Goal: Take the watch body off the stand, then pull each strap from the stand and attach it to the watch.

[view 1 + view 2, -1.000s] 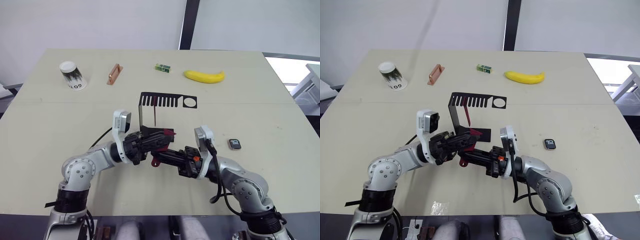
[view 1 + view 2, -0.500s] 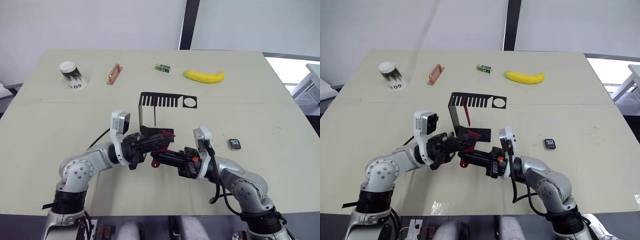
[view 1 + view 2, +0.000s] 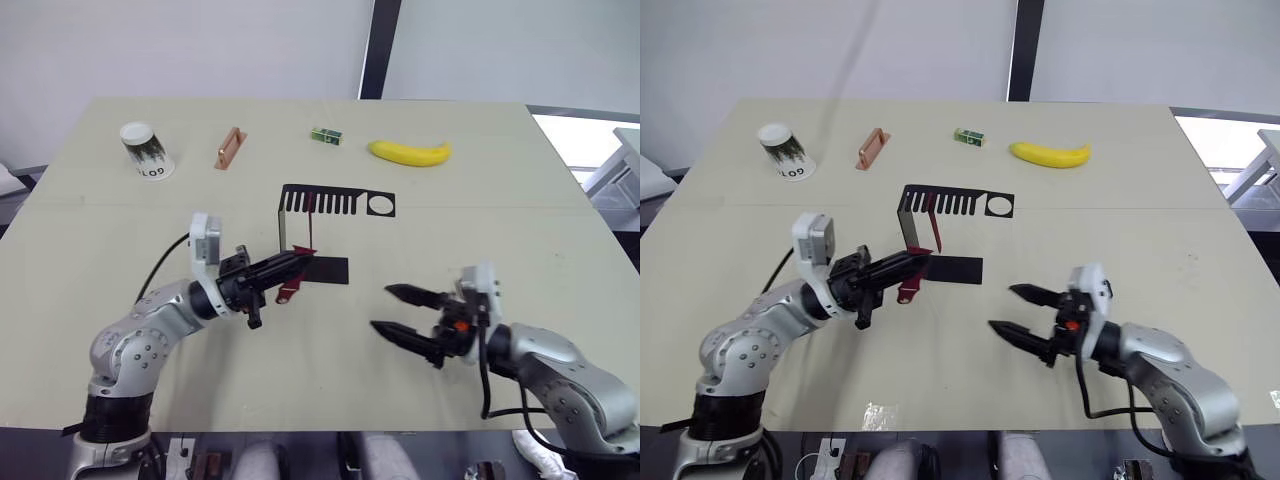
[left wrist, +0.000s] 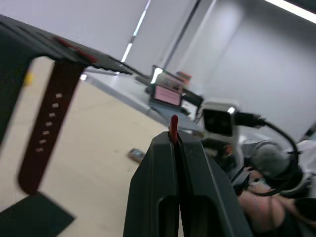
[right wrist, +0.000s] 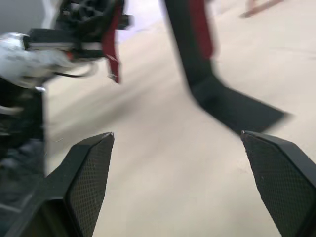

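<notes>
the left hand is clenched on 1 narrow dark red flexible strap, which dangles from its fingertips just in front of the thin black bent-sheet stand, over the stand's flat base. the other dark red strap, the 1 with small holes, hangs from the comb-like slotted top of the stand. the right hand hovers low over the pale bench, well apart from the stand, its 2 black fingers spread wide and carrying nothing. the small dark rounded-square watch body is not on the stand; in the left wrist view a small dark piece lies on the bench beyond the stand, likely that body, though it is too small to be sure. by that reading the body is off, 1 strap is pulled and nothing is attached yet. the risks from here: the left hand pinches the strap by only a short end, so it could swing or slip out when carried; the free end hangs close to the stand and could snag the base or tip the light stand; and the thin strap end will be hard to line up with the tiny watch case, which could skid on the smooth bench when pushed.
</notes>
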{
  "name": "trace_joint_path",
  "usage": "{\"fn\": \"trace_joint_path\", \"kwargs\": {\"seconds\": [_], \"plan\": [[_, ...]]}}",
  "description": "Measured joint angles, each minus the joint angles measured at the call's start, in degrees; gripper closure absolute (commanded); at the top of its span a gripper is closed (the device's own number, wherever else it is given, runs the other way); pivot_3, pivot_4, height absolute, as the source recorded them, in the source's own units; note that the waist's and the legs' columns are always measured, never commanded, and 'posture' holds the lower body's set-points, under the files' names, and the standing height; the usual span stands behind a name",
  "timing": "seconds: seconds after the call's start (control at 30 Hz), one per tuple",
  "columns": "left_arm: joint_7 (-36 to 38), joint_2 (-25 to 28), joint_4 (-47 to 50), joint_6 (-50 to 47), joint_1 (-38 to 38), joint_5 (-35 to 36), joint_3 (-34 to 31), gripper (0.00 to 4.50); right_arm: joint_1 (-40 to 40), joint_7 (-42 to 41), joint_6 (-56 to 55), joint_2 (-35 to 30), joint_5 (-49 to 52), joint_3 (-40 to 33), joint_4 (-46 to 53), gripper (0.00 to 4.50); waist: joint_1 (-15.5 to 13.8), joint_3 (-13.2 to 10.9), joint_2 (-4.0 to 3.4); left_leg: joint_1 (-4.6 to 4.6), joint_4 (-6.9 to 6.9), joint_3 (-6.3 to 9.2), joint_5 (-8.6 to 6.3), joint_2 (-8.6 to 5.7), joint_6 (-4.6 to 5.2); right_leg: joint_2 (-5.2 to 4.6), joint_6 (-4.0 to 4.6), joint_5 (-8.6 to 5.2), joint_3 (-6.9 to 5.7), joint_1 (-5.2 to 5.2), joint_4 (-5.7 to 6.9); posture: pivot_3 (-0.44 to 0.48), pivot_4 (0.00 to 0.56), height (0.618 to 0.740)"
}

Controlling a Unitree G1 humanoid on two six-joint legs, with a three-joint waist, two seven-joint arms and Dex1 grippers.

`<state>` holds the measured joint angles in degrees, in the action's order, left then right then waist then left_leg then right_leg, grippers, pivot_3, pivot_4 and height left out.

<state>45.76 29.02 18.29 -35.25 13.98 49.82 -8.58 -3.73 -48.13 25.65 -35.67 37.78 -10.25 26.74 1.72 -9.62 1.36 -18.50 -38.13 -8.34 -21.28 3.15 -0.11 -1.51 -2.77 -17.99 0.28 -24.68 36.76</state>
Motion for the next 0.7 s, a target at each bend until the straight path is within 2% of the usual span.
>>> {"fn": "trace_joint_path", "kwargs": {"seconds": [0.23,0.4,0.53,0.7], "plan": [[1.08,4.78,1.2,5.77,-8.08,-4.71,-6.09,4.5,-17.29,0.74,-18.21,1.19,-11.45,-16.92,-7.31,0.04,-0.29,-0.01,0.01,0.01,0.01,-0.01,0.0,0.0,0.01,-0.04,-0.01,0.0,0.01,0.07,-0.1,0.0,0.15,0.738],[-1.22,5.09,0.86,8.79,-13.74,-6.17,-12.67,4.5,-24.47,3.67,-27.02,4.34,-15.57,-27.79,-16.63,0.04,0.11,0.0,0.0,0.16,0.16,-0.07,-0.01,0.02,0.0,-0.03,0.03,-0.02,0.06,0.17,-0.15,0.0,0.15,0.738],[-3.04,2.98,-0.5,11.79,-19.71,-8.49,-15.5,4.5,-26.93,6.34,-30.82,6.22,-17.54,-31.34,-23.41,0.04,0.32,0.01,-0.07,0.21,0.27,-0.11,-0.03,0.03,-0.03,-0.02,0.09,-0.05,0.1,0.17,-0.17,0.0,0.15,0.738],[-6.59,0.86,2.62,11.21,-20.37,-5.35,-17.6,4.5,-23.95,8.2,-30.8,7.81,-16.95,-30.34,-24.15,0.04,0.3,0.02,-0.06,0.21,0.26,-0.1,-0.08,0.01,-0.03,-0.08,0.06,-0.02,0.11,0.23,-0.14,0.0,0.15,0.738]]}}
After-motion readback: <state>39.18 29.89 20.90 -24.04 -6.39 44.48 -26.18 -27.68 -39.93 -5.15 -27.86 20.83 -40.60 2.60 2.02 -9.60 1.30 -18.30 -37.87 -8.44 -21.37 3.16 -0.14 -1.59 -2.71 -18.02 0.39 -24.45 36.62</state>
